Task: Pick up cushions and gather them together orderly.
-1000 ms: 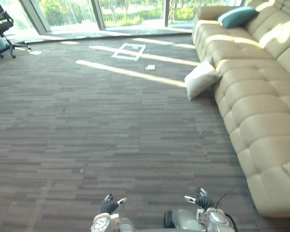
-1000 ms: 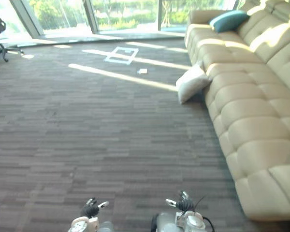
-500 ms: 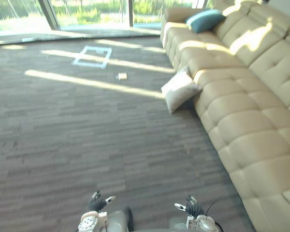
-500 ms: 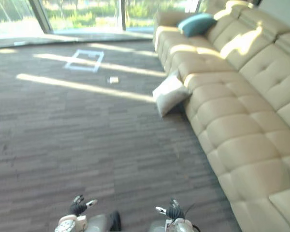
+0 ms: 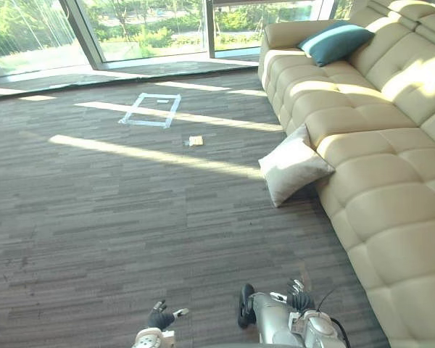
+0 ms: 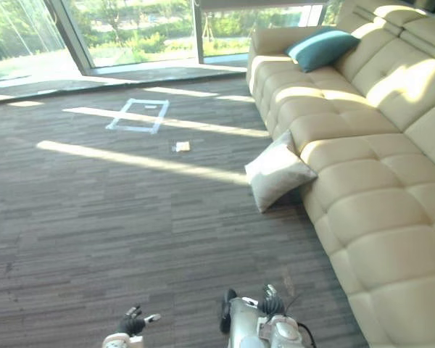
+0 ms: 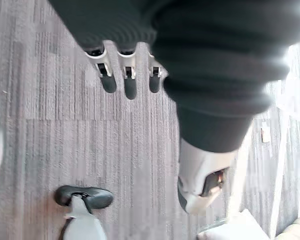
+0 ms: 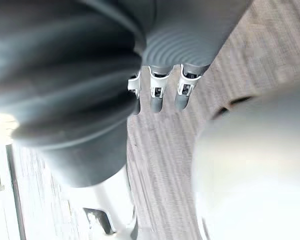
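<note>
So far nothing gathered: white cushion on carpet at 1 o'clock, leaning on sofa; teal cushion on far seat, well apart. Left hand, right hand relaxed, empty. Both pickups left.

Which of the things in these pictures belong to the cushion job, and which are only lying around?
For the job: cream cushion on the carpet, leaning against the sofa; teal cushion on the sofa's far end; left hand and right hand, both open and empty.
Lying about: taped square on the carpet; small card near it.
</note>
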